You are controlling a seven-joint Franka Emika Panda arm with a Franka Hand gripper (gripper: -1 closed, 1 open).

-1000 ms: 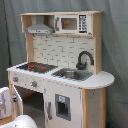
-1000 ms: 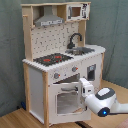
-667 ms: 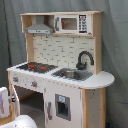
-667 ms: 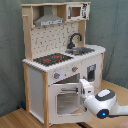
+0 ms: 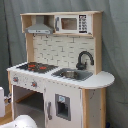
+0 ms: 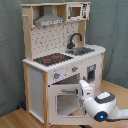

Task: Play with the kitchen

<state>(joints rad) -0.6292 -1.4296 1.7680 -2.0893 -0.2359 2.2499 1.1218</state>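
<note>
Standing upright on the floor, the kitchen (image 6: pixel 62 60) was barely engaged: the end effector (image 6: pixel 82 90) was pressed at the oven door (image 6: pixel 67 102), its grip impossible to tell

You are looking at a staged test space rather than a home: behind the kitchen (image 6: pixel 62 60), on the far side from the jaws, a grey-green curtain (image 6: pixel 10 50) forms the backdrop, and a bare wooden floor (image 6: pixel 20 120) lies underneath.
</note>
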